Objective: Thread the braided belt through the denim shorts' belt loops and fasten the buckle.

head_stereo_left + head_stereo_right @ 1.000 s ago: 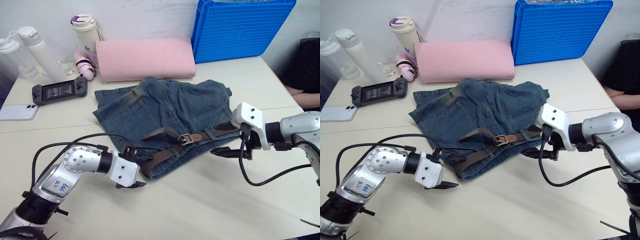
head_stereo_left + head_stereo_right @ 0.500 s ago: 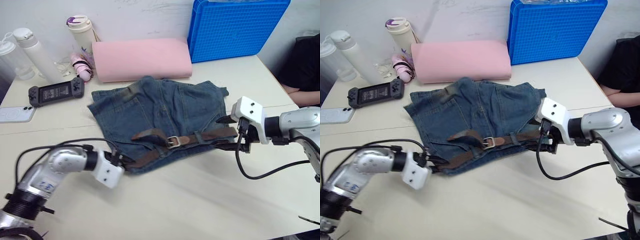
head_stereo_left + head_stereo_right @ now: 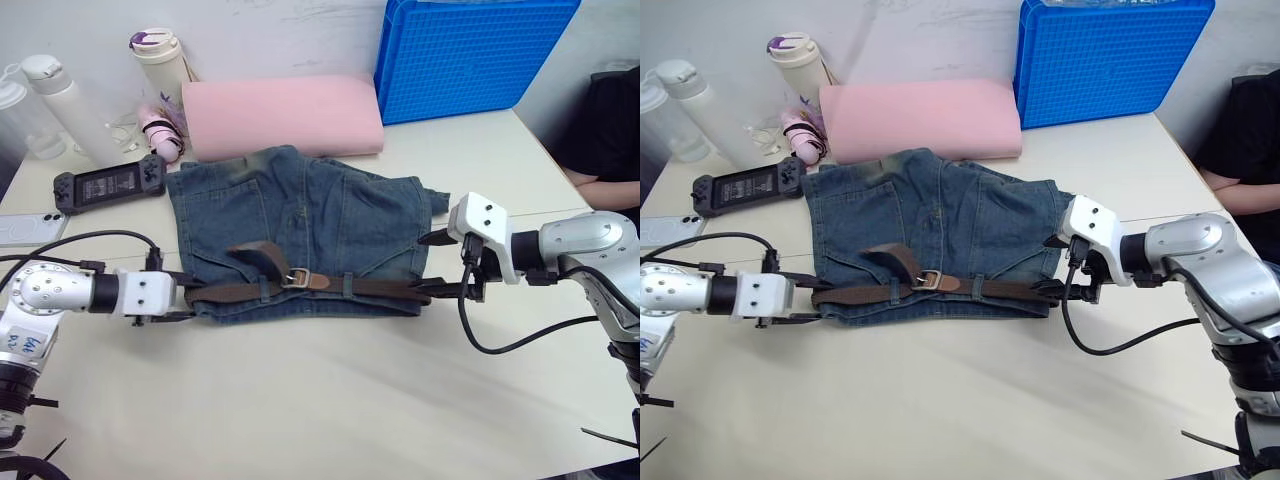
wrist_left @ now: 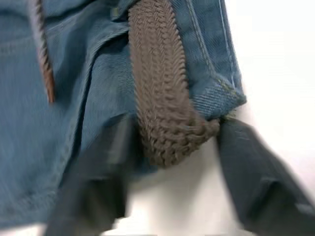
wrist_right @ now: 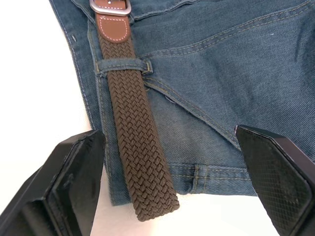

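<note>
Shorts first: the denim shorts (image 3: pixel 300 225) lie flat on the table (image 3: pixel 350 400), with the waistband on the side near you. The braided belt (image 3: pixel 330 288) runs along that waistband from one side to the other. It goes under a belt loop (image 5: pixel 120 65), and you can see that best in the right wrist view. The buckle (image 3: pixel 294 278) sits near the middle of the waistband. The strap looks done up through it, and a spare bit of strap curls up just behind it.

Your left gripper (image 4: pixel 167 182) is at the left end of the shorts. Its fingers are about half open, one on each side of the folded belt end. They are not pinching it. Your right gripper (image 5: pixel 172 187) is at the right end. Its fingers are spread wide, with the belt tip and the edge of the shorts lying between them.

You will likely find the belt light, soft and bendy. It is woven and bumpy, so it should not slip much. It will flop and sag if you lift it by one end. Pinch it flat across the strap, close to the tip.

The denim is soft too, and thicker at the seams. It may slide or bunch on the smooth table if you pull. Hold the waistband edge, not the thin loops.
</note>
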Controlling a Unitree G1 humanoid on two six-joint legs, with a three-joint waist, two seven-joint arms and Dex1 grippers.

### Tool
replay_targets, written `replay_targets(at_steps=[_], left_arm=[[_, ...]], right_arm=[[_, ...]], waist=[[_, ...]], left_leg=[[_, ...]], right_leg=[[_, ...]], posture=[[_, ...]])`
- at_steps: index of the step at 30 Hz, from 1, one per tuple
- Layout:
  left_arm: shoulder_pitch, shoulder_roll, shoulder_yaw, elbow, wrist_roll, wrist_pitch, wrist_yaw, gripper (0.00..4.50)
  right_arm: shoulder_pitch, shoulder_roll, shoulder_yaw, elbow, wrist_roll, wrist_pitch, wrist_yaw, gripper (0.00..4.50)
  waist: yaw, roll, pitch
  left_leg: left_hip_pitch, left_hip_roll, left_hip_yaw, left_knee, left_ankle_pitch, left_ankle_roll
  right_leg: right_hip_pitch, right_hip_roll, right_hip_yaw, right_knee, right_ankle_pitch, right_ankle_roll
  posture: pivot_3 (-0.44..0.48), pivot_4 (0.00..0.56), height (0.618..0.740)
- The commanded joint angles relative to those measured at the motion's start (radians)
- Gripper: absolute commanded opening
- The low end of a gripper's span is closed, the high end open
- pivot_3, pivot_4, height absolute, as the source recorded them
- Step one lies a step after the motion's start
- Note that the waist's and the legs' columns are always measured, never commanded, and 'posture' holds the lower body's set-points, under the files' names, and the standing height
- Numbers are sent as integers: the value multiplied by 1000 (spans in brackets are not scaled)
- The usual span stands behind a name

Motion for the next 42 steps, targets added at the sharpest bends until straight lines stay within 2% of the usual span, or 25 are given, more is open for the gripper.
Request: replay_targets(at_steps=[1, 6, 8, 10, 12, 14, 17, 18, 21, 22, 25, 29, 34, 42], left_arm=[[35, 50, 117, -80, -137, 235, -31, 4486], [84, 110, 270, -311, -533, 907, 8, 4486], [55, 92, 304, -411, -722, 1145, 122, 4486], [9, 63, 308, -467, -837, 1310, 244, 4486], [-3, 46, 307, -514, -888, 1405, 324, 4486], [-34, -9, 306, -522, -992, 1522, 483, 4486], [-105, -94, 318, -395, -1200, 1637, 776, 4486], [-124, -116, 322, -343, -1266, 1645, 875, 4486], [-120, -134, 256, -193, -1636, 1513, 1251, 4486], [-112, -139, 238, -179, -1701, 1487, 1333, 4486], [-102, -204, 234, -173, -1734, 1487, 1470, 4486], [-133, -340, 259, -142, -1734, 1499, 1599, 4486], [-177, -458, 285, -99, -1734, 1492, 1752, 4486], [-254, -652, 401, -71, -1734, 1420, 1974, 4486]], right_arm=[[-26, 8, -26, -29, 26, -18, 14, 4500], [-34, 21, -37, -38, 44, -12, 10, 4500], [-36, 26, -35, -40, 46, -11, 3, 4500], [-36, 31, -32, -42, 46, -9, -4, 4500], [-36, 38, -29, -46, 44, -7, -11, 4500], [-32, 41, -28, -48, 36, -13, -22, 4500], [-27, 44, -33, -57, 38, -19, -32, 4500], [-27, 48, -38, -62, 42, -25, -36, 4500], [-27, 61, -42, -90, 47, -59, -36, 4500], [-27, 62, -39, -98, 42, -73, -35, 4500], [-34, 68, -33, -106, 39, -83, -43, 4500], [-41, 66, -34, -101, 29, -84, -54, 4500], [-40, 56, -37, -100, 18, -82, -63, 4500], [-23, 42, -51, -121, 21, -63, -80, 4500]], waist=[[-6, 0, 0], [-11, -1, 1], [-11, -1, 1], [-7, -1, 1], [-11, -1, 1], [-12, -1, 1], [-11, -1, 1], [-11, -1, 1], [-11, -1, 1], [-11, -1, 1], [-9, -1, 1], [0, -2, 1], [11, -4, 0], [15, -5, 0]], left_leg=[[0, 0, 0, 0, 0, 0], [0, 0, -1, 1, 0, 0], [0, 0, -2, 1, 0, 0], [0, -1, -3, 1, -1, 1], [0, -1, -4, 2, -1, 1], [1, -1, -4, 1, 0, 0], [1, -1, -4, 3, 0, 0], [1, -1, -4, 4, 0, -1], [1, -1, -4, 7, 0, -2], [1, -1, -4, 8, -1, -2], [1, -2, -5, 10, -1, -3], [1, -4, -6, 13, -1, -2], [1, -7, -9, 14, -1, -2], [2, -17, -26, 15, -1, -2]], right_leg=[[0, 0, 0, 0, 0, 0], [0, -1, 5, 3, 0, 0], [0, -1, 7, 3, 0, 0], [0, -1, 8, 4, 0, 0], [0, -1, 8, 5, 0, 0], [0, -1, 8, 5, 0, 0], [0, 0, 8, 6, 0, 0], [0, 0, 8, 7, 0, 0], [0, 0, 10, 10, 0, 0], [-1, 0, 11, 11, 0, 0], [-1, 0, 12, 12, 0, 0], [-1, 0, 11, 13, 0, 0], [-1, 0, 11, 13, 0, 0], [-4, 0, 13, 15, 0, 1]], posture=[[0, 150, 740], [0, 150, 740], [0, 150, 740], [0, 150, 740], [0, 150, 740], [0, 150, 740], [0, 150, 740], [0, 150, 740], [0, 150, 740], [0, 150, 740], [0, 150, 740], [0, 150, 740], [0, 150, 740], [0, 150, 740]])
